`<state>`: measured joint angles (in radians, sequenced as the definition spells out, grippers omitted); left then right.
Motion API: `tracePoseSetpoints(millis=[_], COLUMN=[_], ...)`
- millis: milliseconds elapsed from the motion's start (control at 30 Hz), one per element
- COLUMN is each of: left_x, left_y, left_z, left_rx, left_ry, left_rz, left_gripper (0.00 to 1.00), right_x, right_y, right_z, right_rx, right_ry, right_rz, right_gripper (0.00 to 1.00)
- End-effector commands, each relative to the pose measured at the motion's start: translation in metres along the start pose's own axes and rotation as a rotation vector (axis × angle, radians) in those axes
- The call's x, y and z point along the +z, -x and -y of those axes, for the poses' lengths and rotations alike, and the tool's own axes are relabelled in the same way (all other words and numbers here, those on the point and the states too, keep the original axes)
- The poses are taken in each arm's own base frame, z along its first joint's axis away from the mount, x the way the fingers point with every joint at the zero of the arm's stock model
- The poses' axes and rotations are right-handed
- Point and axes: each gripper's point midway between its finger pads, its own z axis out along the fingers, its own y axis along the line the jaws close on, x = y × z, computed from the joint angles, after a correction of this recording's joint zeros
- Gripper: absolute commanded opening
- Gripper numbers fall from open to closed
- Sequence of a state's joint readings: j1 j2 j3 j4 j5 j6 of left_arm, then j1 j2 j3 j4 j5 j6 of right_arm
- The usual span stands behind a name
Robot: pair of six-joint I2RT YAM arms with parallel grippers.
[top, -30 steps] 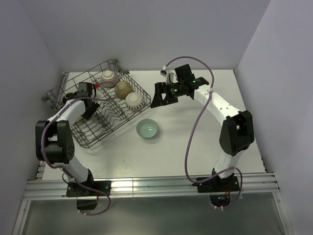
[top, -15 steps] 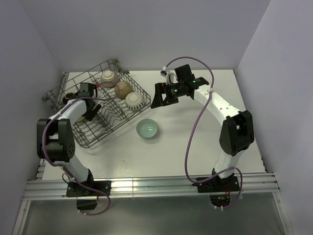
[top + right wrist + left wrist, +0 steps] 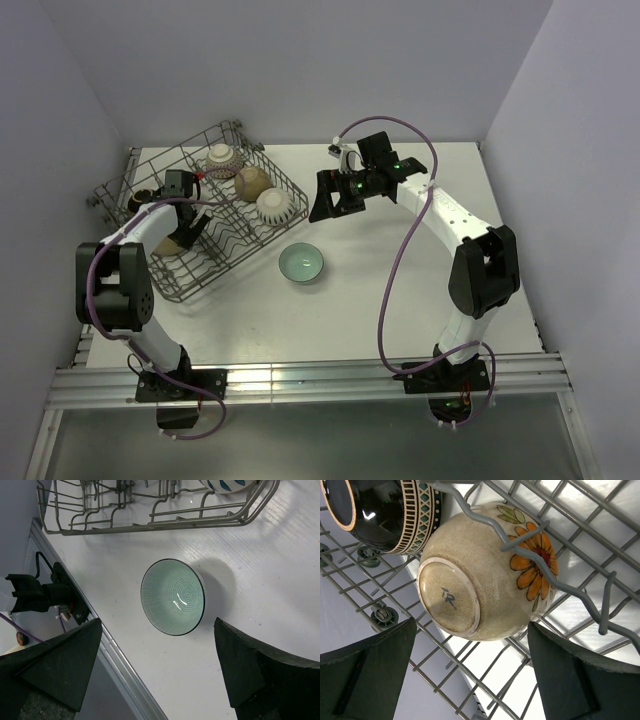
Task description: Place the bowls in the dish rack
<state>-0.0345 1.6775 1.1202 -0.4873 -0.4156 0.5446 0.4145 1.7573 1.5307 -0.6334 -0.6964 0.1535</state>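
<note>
The grey wire dish rack (image 3: 215,250) stands at the far left. My left gripper (image 3: 186,230) is open and empty inside it, just above a beige bowl with an orange flower (image 3: 485,570) that lies on its side among the wires, foot toward the camera. It also shows in the top view (image 3: 170,245). A black bowl with a patterned band (image 3: 380,510) sits beside it. My right gripper (image 3: 322,203) is open and empty, hovering above a green bowl (image 3: 172,597) that stands upright on the table (image 3: 301,263), right of the rack.
Three more bowls sit in the rack's far half: a patterned white one (image 3: 222,157), a beige one (image 3: 251,182) and a white one (image 3: 274,206). The rack's near edge (image 3: 150,525) lies just beyond the green bowl. Walls close in the table on the left, back and right.
My left gripper has opened wider above the flower bowl in the rack. The right arm has hardly moved.
</note>
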Motion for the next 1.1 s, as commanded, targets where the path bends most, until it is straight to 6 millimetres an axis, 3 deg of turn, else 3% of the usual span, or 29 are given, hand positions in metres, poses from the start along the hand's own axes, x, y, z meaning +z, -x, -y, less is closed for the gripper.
tracePoseSetpoints(millis=[0,400,633,800,833,867,900,1067], left_x=[0.001,0.004,-0.010,-0.041,-0.051,-0.060,-0.073,-0.132], left_y=[0.006,0.018,0.028,0.043,0.047,0.050,0.060,0.087], left_z=[-0.002,-0.025,-0.018,-0.020,-0.023,-0.013,-0.023,-0.035], left_rx=[-0.036,-0.102,-0.116,-0.166,-0.186,-0.187,-0.233,-0.325], left_ry=[0.017,0.134,0.045,-0.039,-0.058,-0.144,-0.155,-0.296], left_rz=[0.021,0.062,0.112,0.194,0.220,0.240,0.287,0.493], left_gripper=[0.98,0.99,0.99,0.99,1.00,1.00,1.00,0.99], right_x=[-0.009,-0.013,-0.013,-0.008,-0.006,-0.005,-0.001,0.021], right_y=[0.008,0.006,-0.003,-0.017,-0.021,-0.024,-0.030,-0.055], right_z=[-0.004,-0.003,-0.001,0.009,0.010,0.014,0.019,0.036], right_rx=[-0.038,-0.047,-0.059,-0.052,-0.052,-0.053,-0.046,-0.038], right_ry=[-0.002,-0.011,-0.007,-0.032,-0.037,-0.056,-0.071,-0.164], right_rz=[0.031,0.032,0.007,-0.030,-0.039,-0.045,-0.066,-0.162], right_gripper=[1.00,1.00,0.99,0.93,0.92,0.91,0.90,0.83])
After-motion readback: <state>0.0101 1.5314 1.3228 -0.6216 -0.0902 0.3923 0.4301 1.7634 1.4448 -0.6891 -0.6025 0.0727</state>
